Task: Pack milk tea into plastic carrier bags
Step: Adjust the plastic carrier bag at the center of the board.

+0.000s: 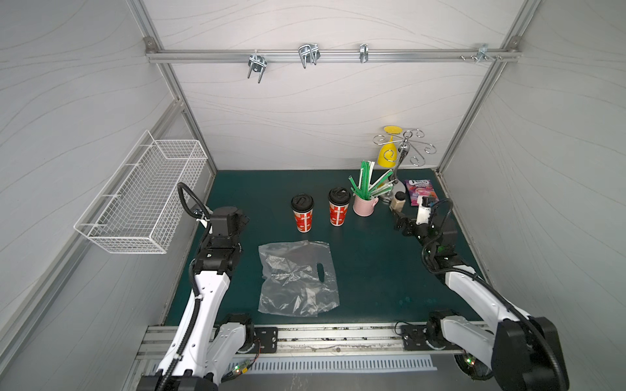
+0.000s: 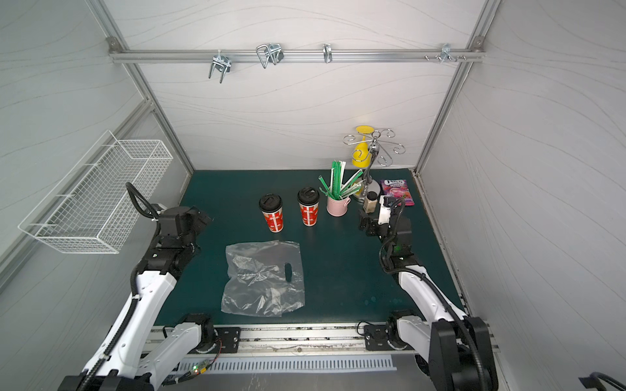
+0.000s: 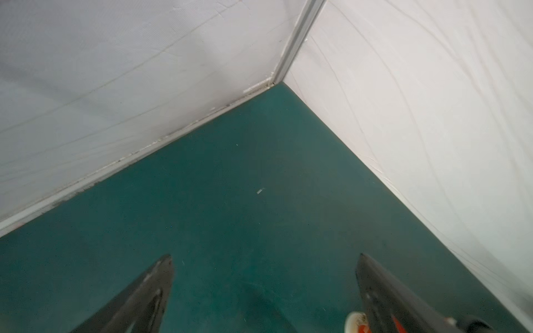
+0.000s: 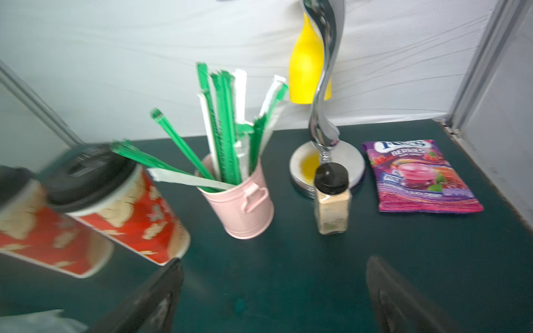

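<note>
Left end effector (image 3: 264, 256) and right end effector (image 4: 275, 259) both gape wide, gripping nothing, over the bench (image 1: 372, 270). Two milk tea cups (image 1: 302, 213) (image 1: 339, 207) stand upright just behind the flat plastic carrier bag (image 1: 294, 277).

Wide bare mat (image 1: 372, 270) lies clear at centre right, while milk tea cups (image 1: 302, 212), straw mug (image 1: 365, 205) and bottle (image 1: 398, 202) crowd the upper middle.

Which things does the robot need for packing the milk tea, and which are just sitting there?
For the job: milk tea cup; second milk tea cup; clear plastic bag.
Just lying about: pink bucket of straws; spice bottle; berry candy packet; yellow glass; wire basket.
</note>
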Action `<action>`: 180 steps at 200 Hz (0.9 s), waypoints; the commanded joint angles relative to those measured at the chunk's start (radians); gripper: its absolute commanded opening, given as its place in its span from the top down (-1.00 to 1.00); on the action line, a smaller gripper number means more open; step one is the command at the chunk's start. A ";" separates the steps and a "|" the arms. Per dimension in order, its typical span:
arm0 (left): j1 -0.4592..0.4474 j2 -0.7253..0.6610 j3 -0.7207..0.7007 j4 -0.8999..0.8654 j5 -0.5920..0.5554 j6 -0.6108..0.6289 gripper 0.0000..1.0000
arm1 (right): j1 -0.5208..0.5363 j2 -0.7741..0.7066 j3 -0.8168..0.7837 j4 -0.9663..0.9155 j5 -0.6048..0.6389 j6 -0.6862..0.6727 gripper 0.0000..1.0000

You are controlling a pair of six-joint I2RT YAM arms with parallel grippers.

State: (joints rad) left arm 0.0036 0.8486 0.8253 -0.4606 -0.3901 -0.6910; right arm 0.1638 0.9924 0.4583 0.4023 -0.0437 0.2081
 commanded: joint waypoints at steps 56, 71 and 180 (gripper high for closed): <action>-0.669 0.116 0.213 -0.474 0.022 -0.176 -0.98 | -0.023 -0.152 0.072 -0.519 -0.504 0.389 -0.98; -0.811 0.255 0.259 -0.468 0.013 -0.232 -0.95 | 0.102 -0.106 0.172 -0.707 -0.361 0.283 -0.98; -0.935 0.838 0.332 -0.217 0.260 -0.274 -0.35 | 0.134 -0.051 0.205 -0.873 -0.177 0.251 -0.89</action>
State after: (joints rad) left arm -0.9260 1.6260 1.1236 -0.7116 -0.1482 -0.9390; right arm 0.3111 0.9394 0.6842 -0.4511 -0.2161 0.4702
